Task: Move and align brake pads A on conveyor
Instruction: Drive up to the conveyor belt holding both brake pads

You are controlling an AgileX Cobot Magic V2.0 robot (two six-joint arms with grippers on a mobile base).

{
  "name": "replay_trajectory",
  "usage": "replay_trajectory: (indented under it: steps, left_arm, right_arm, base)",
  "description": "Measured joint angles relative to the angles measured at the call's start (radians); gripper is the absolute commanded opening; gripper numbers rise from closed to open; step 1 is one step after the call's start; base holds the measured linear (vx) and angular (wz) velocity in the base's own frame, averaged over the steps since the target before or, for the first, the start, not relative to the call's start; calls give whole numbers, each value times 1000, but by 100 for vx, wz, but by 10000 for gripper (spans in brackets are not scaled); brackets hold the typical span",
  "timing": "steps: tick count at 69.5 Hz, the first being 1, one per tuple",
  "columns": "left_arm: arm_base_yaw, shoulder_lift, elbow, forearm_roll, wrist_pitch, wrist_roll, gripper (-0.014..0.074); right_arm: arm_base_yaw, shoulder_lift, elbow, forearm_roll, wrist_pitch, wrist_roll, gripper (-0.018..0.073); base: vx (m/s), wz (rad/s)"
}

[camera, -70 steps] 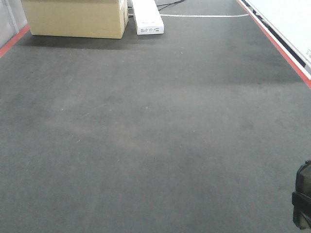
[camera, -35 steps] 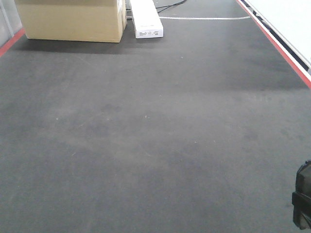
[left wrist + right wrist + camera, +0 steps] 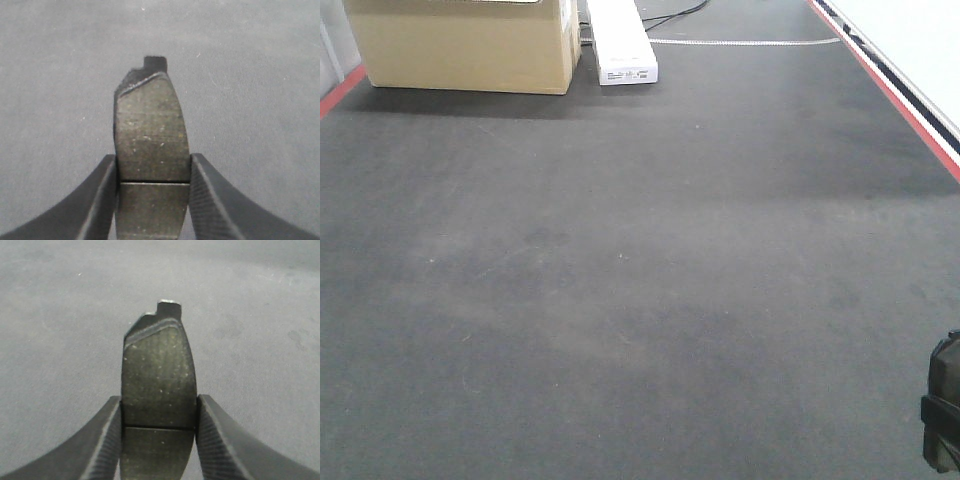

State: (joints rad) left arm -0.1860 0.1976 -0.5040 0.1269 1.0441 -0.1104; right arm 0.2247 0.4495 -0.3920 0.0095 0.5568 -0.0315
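Well over wide conveyor (image 3: 620, 260), both claws (image 3: 153, 156) (image 3: 159, 398) pinching pads (image 3: 150, 120) (image 3: 159, 360)

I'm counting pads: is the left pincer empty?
No, the left pincer is shut on a dark brake pad with a groove across it.

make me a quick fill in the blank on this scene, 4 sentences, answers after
1. The number of pads held in all is ____: one brake pad in the left gripper, a second brake pad in the right gripper.
2. The cardboard box stands at the far ____ corner of the conveyor.
3. The stripe along the conveyor's edge is coloured ____.
4. Beside the cardboard box lies a long unit coloured ____.

Missing words: two; left; red; white
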Motion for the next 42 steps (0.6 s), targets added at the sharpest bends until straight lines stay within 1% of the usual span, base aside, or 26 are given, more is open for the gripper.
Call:
replay_trajectory:
  steps: [42]
  left_arm:
    - [0,0,0,0,0,0,-6]
  right_arm:
    - [0,0,0,0,0,0,-7]
  base:
    - [1,0]
